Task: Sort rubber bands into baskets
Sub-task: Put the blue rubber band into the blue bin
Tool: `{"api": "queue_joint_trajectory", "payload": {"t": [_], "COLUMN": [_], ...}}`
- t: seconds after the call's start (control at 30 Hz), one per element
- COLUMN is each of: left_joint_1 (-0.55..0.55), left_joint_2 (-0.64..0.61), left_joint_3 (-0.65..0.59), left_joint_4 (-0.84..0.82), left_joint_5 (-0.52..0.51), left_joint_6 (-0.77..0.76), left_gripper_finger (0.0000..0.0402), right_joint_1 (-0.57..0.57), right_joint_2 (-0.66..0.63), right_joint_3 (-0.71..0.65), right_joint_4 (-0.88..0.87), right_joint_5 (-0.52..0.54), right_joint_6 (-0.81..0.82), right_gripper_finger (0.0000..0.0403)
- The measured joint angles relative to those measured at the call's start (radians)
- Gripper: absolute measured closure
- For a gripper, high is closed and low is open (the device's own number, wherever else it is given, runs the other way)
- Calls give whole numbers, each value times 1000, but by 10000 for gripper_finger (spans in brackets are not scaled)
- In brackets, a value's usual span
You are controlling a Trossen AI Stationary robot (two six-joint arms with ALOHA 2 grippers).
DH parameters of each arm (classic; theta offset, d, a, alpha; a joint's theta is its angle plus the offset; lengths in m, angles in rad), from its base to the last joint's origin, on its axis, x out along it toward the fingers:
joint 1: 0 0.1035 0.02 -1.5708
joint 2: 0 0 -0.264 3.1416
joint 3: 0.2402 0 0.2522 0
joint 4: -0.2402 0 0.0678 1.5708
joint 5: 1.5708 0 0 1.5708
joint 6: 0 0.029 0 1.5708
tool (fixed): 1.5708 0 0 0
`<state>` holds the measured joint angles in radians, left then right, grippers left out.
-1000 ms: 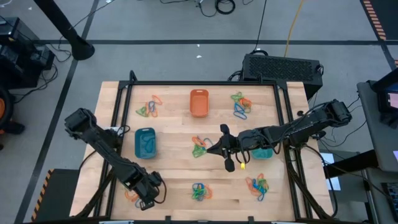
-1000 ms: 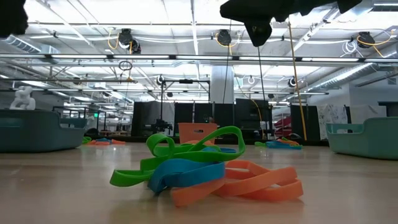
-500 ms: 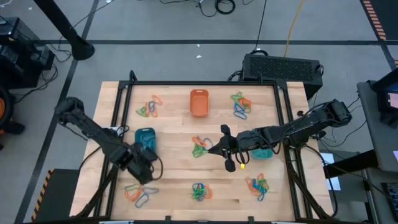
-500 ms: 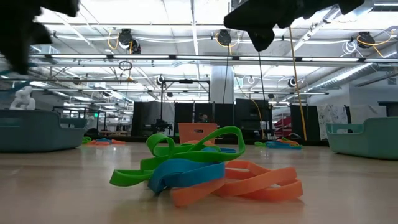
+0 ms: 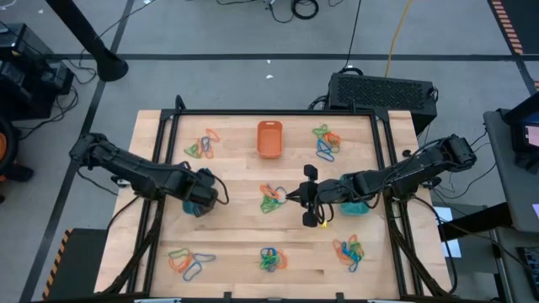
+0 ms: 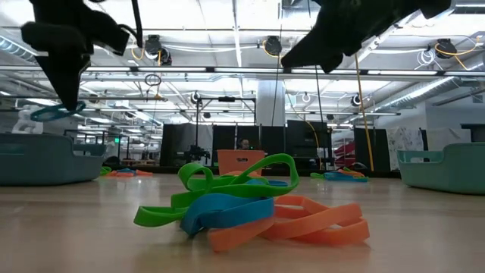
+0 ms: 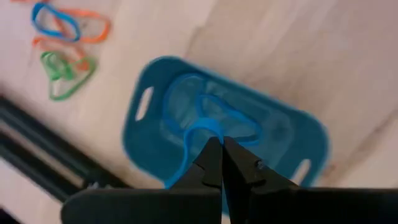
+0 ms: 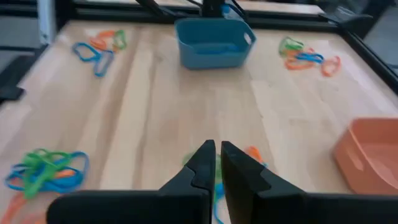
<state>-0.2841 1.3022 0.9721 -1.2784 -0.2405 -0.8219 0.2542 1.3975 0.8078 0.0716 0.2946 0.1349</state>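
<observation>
My left gripper [image 5: 205, 195] hangs over the blue basket [image 7: 134, 143], shut on a blue rubber band [image 7: 194, 132]. In the low view the band [image 6: 53, 112] dangles under this gripper [image 6: 67, 100], above the basket [image 6: 45, 158]. More blue bands lie inside the basket. My right gripper [image 5: 295, 199] is shut with nothing in it, slanting down over the middle pile of orange, green and blue bands [image 5: 269, 199]. The orange basket [image 5: 269, 139] stands at the far middle. The teal basket [image 5: 355, 207] is partly hidden under the right arm. My left gripper pinches the blue rubber band at the top of its loop [image 7: 208, 129] between its two fingertips. The fingers come from above and point down. The band hangs slack below them, clear of the basket.
Other piles of bands lie at the far left [image 5: 200, 145], far right [image 5: 326, 141], near left [image 5: 187, 261], near middle [image 5: 271, 259] and near right [image 5: 349, 249]. A black frame rail [image 5: 278, 113] borders the wooden tabletop.
My left gripper has risen from the near-left pile and swung toward the far edge until it is over the blue basket, tipping to point down, with the blue band lifted along. My right gripper has tipped somewhat downward in place.
</observation>
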Motion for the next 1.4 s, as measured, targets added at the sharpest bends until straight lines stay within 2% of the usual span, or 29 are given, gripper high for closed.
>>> {"api": "queue_joint_trajectory", "payload": {"t": [0.33,0.47,0.77,1.0,1.07,1.17,1.27,1.33,1.4], "left_joint_1": [88,89,89,83,66,22,-19,-35,-31], "left_joint_2": [0,0,0,-21,-45,-96,-137,-160,-175], "left_joint_3": [-112,-112,-112,-112,-112,-112,-114,-138,-183], "left_joint_4": [127,159,157,150,180,266,435,624,857], "left_joint_5": [70,27,41,18,-39,-178,-303,-330,-306], "left_joint_6": [51,52,49,82,104,144,242,377,539], "left_gripper_finger": [398,372,301,289,288,288,288,288,288], "right_joint_1": [-25,-26,-26,-26,-26,-26,-26,-26,-25], "right_joint_2": [0,0,0,0,0,0,0,-1,-1], "right_joint_3": [0,0,0,0,0,0,0,0,0], "right_joint_4": [-47,-52,-54,-55,-58,-73,-92,-126,-189], "right_joint_5": [-4,-4,-8,-8,-13,-55,-181,-281,-385], "right_joint_6": [2,2,-4,0,30,99,180,243,312], "right_gripper_finger": [385,385,385,385,385,385,385,385,385]}}
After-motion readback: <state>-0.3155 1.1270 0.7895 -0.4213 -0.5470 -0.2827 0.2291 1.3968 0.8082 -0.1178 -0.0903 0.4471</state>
